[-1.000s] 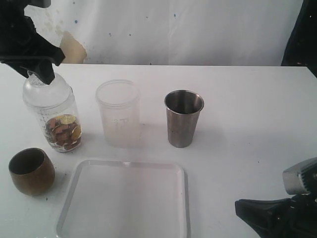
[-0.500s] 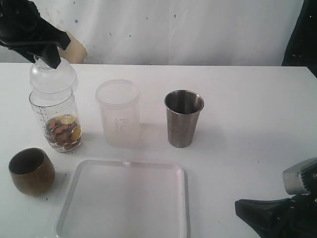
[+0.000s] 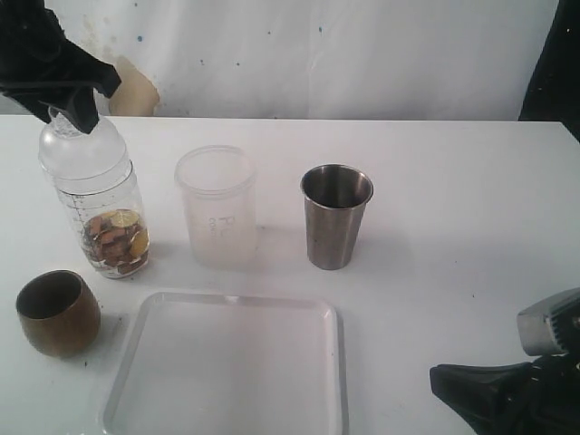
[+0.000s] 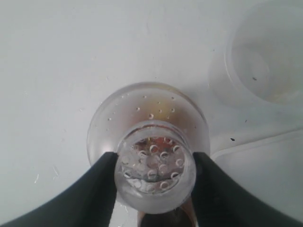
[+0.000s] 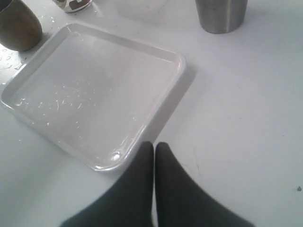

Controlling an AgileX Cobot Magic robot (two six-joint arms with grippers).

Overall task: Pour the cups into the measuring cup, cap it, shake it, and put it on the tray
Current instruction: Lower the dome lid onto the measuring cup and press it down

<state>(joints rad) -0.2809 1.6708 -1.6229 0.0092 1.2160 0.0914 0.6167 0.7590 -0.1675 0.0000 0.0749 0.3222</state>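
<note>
White tabletop (image 3: 453, 199) — left gripper (image 4: 154, 175) clasps the perforated lid (image 3: 83, 152) atop the upright measuring cup (image 3: 104, 217); right gripper (image 5: 154, 156) clenched, empty.

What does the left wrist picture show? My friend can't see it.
The left end effector grips a clear lid with small holes by its neck, seen from above. A frosted tumbler and the corner of a white tray sit nearby.

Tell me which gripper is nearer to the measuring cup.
Left. The left gripper grips the cap on top of the measuring cup; the right gripper sits shut far off, beyond the tray's other side.
</note>
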